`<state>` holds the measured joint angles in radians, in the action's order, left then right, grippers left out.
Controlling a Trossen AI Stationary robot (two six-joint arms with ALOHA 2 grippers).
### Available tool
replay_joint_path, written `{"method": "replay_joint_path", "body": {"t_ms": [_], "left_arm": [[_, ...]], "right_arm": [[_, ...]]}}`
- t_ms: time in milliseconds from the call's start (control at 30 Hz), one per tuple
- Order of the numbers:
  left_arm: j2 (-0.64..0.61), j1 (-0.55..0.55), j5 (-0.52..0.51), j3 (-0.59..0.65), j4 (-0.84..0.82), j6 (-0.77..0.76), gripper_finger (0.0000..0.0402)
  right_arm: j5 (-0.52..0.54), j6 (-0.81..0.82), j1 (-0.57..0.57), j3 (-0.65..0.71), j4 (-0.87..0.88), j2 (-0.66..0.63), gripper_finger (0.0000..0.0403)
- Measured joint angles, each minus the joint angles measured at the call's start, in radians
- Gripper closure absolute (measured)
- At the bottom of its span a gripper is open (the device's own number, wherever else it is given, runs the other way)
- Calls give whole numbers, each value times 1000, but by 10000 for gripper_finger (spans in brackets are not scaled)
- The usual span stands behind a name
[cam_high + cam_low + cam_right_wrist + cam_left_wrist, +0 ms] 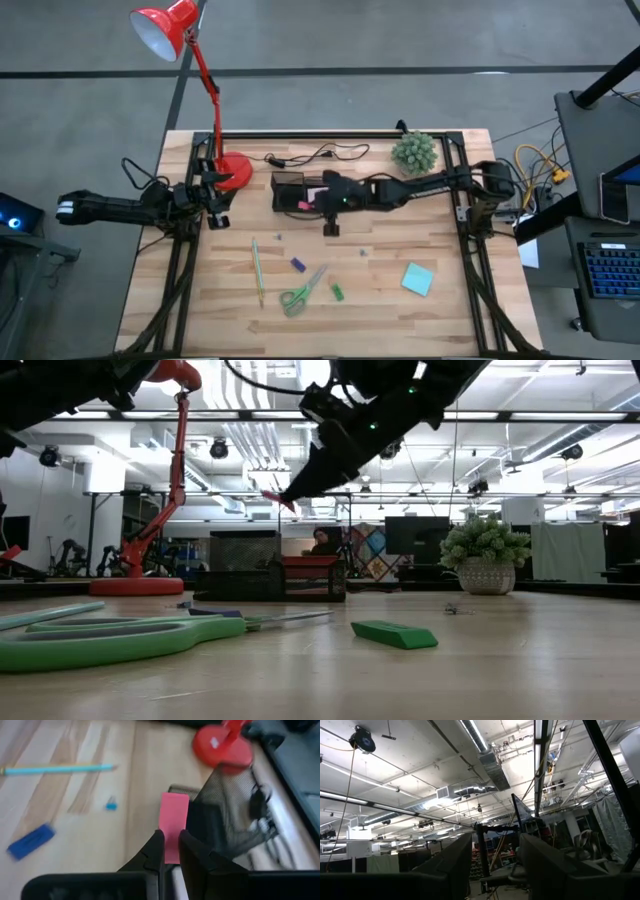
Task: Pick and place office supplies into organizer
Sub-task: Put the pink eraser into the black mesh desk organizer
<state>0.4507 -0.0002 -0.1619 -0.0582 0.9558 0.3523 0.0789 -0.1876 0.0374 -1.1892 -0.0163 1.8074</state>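
My right gripper (171, 837) is shut on a pink eraser, high over the table beside the black mesh organizer (230, 815); the high view shows that organizer (288, 188) at the far middle. Lying flat on the wood are a teal pad (417, 279), green-handled scissors (300, 293), a thin pencil (257, 270), a purple piece (298, 265) and a green piece (337, 291). My left gripper (218, 195) waits open at the left, next to the lamp base, with nothing between its fingers. My right gripper pinches the pink eraser by its near edge (172, 851) between the two fingers; most of the eraser sticks out past the fingertips. The fingers come from the table's right, slanting down. The eraser is lifted clear, tilted downward (280, 500), above the organizer.
A red lamp stands on its round base (233, 172) left of the organizer, with a black cable (310, 156) behind. A potted plant (415, 152) sits at the far right. Bare wood lies between the loose supplies and the near edge.
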Motion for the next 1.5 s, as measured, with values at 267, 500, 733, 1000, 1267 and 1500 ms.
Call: {"method": "replay_joint_path", "body": {"t_ms": [267,500,733,1000,1267,1500], "left_arm": [[0,0,0,0,0,0,246],[0,0,0,0,4,1,246],[-2,0,0,0,5,1,246],[-2,0,0,0,5,3,246],[-1,0,0,0,2,2,246],[-2,0,0,1,-2,2,246]], "right_arm": [[-53,-51,54,0,-135,4,365],[-56,-87,79,-2,-239,35,365],[-57,-101,84,-35,-232,81,365],[-78,-102,83,-126,-211,209,365],[-81,-101,83,-252,-24,320,365],[-39,-105,83,-349,86,392,365]]}}
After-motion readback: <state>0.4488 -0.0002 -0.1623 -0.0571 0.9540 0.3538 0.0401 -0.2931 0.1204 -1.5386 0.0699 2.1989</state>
